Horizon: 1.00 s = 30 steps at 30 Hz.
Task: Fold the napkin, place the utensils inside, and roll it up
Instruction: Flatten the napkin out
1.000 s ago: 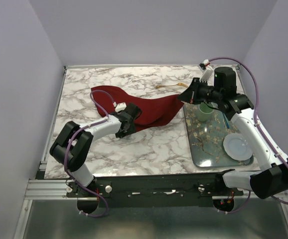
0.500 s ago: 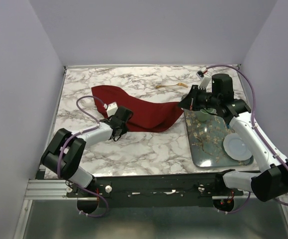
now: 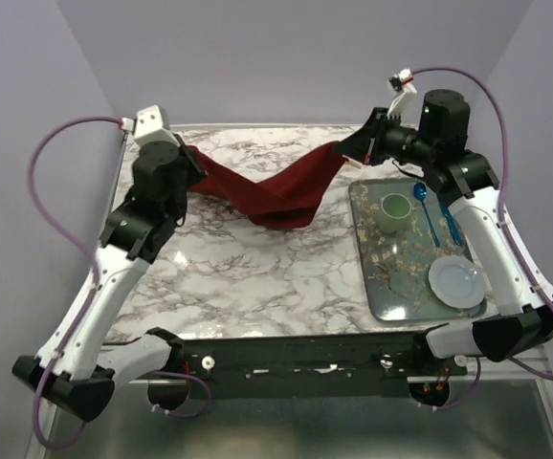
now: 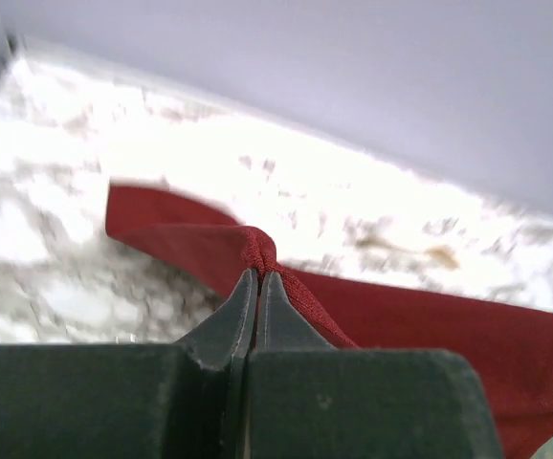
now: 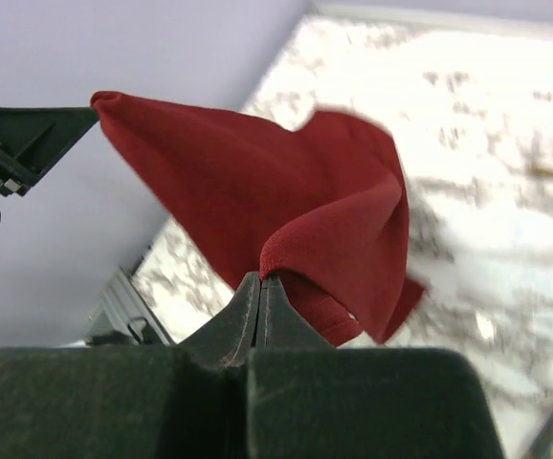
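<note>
The left jaws and the right jaws each pinch one end of the napkin, which sags between them toward the worktop, so I'd say folding is only starting and next the cloth wants laying flat below them without twisting.

Your table is a white marble-patterned slab with grey veins. On its right side, close to the near edge, a flowered tray lies flat on it. The red napkin hangs across the far middle, and you cannot tell whether its lowest fold touches the table. In the left wrist view a gold utensil lies near the far edge, too blurred to make out.
</note>
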### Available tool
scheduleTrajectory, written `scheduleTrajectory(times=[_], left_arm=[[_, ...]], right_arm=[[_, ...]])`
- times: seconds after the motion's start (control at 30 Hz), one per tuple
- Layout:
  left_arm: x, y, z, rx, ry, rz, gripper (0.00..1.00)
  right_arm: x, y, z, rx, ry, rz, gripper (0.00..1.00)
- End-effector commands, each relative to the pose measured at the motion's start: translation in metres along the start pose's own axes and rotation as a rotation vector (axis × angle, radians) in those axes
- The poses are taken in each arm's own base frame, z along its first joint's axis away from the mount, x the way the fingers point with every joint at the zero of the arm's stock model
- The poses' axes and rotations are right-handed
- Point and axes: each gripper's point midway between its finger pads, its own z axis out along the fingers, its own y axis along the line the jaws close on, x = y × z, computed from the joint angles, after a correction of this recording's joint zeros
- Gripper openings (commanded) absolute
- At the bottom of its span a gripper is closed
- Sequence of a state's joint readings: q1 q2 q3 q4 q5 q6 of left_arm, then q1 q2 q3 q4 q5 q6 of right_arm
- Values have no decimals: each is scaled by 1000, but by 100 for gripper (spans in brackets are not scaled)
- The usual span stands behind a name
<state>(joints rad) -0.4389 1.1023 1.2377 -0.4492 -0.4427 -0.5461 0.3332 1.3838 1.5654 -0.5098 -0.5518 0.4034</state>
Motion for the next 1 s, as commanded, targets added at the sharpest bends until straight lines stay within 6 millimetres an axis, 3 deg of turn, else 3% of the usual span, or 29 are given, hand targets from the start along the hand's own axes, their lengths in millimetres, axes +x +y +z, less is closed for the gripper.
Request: scheduleTrajectory(times=[0.0,0.1,0.17,0.3,0.33,0.5,0.57,0.6,0.73,0.8,0.87,0.9,0.97], left_arm=[[-107,5,-59,-2,-267,96,0],[-156,6,-103,29,-398,69,0],[-180,9,-129,47,-472,39,0],[-212,24,-191,101,-618,-3,0],[-216,27,-202,114,-642,-11,0],[-230,55,-261,135,-769,-64,0],[-229,61,-270,134,-778,-83,0],[-229,65,-276,134,-785,-106,0],[-221,68,-263,96,-746,-124,0],[-211,64,-234,38,-679,-102,0],[-197,65,-199,-62,-603,-61,0],[-184,59,-161,-133,-531,3,0],[-159,72,-116,-309,-451,78,0]], right_arm=[[-60,72,-40,-163,-152,-106,1],[-66,104,-67,-251,-175,-141,1],[-60,120,-80,-311,-161,-151,1],[-36,153,-117,-432,-140,-204,1],[-30,168,-138,-475,-157,-246,1],[8,210,-192,-675,-128,-315,1],[15,227,-216,-749,-146,-308,1],[24,221,-210,-758,-117,-258,1],[31,218,-209,-761,-94,-128,1],[22,202,-187,-673,-117,-24,1],[19,167,-151,-510,-111,170,1],[21,151,-133,-451,-93,237,1],[31,89,-78,-216,-66,384,1]])
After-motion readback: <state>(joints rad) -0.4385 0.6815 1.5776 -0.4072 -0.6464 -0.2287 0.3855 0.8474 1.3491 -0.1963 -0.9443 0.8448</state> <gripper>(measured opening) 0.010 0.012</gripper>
